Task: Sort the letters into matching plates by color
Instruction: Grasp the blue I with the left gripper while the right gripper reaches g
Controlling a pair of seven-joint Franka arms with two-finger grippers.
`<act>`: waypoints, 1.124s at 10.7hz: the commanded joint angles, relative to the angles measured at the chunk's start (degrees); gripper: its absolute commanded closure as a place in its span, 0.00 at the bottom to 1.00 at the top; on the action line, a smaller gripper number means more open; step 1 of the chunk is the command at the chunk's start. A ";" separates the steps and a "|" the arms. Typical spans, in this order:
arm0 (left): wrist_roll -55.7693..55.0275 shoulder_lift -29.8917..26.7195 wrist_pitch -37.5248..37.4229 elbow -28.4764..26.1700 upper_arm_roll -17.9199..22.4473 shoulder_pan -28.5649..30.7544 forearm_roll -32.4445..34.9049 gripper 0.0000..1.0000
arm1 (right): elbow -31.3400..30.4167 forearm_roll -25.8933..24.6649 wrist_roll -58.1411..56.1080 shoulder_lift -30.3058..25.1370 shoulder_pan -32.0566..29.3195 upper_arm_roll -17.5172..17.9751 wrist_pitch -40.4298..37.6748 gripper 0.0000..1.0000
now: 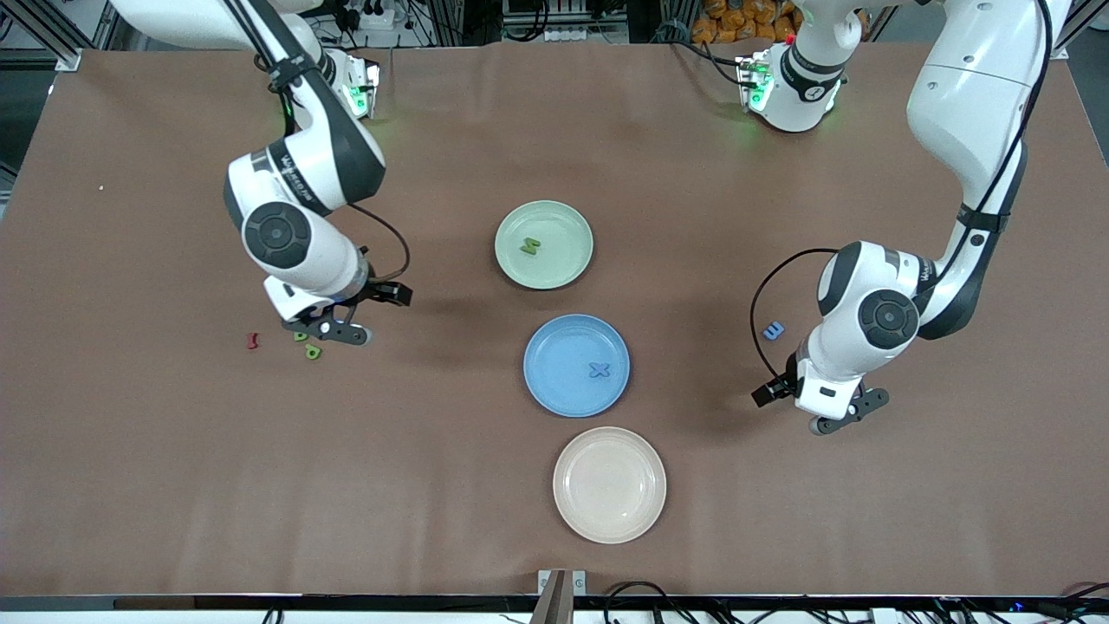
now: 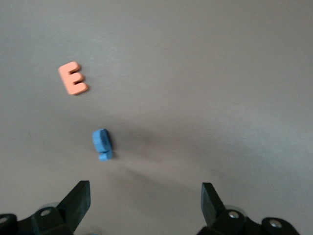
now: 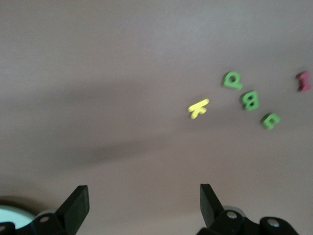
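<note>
The mint green plate (image 1: 563,227) holds one green letter (image 1: 529,247). Nearer the camera, the blue plate (image 1: 554,347) holds a blue X (image 1: 599,371). Another blue letter (image 1: 773,330) lies on the table beside the left arm. My left gripper (image 1: 845,418) hangs open and empty over bare table; its wrist view shows a blue letter (image 2: 102,144) just ahead of the open left gripper (image 2: 145,201). My right gripper (image 1: 340,330) is open and empty over the table next to green letters (image 1: 313,351). Three green letters (image 3: 251,100) show in its wrist view, off to one side of the right gripper (image 3: 144,200).
A cream-white plate (image 1: 609,451) sits nearest the camera, in line with the other two. A red letter (image 1: 252,341) lies by the green ones, and a yellow K (image 3: 198,108) lies close to them. An orange E (image 2: 73,78) lies near the blue letter.
</note>
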 commanded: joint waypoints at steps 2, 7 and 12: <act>-6.19 0.04 -0.10 -1.18 3.63 -0.20 0.47 0.00 | -5.82 -5.67 -8.78 -0.50 -6.10 0.60 7.59 0.00; -8.47 2.49 0.86 -1.18 4.69 -0.29 0.56 0.00 | -5.65 -6.74 -11.60 1.43 -6.73 -6.51 11.04 0.00; -8.39 4.34 3.94 -0.74 4.78 0.15 0.56 0.00 | -5.74 -4.10 -3.81 6.25 -6.29 -11.00 19.98 0.06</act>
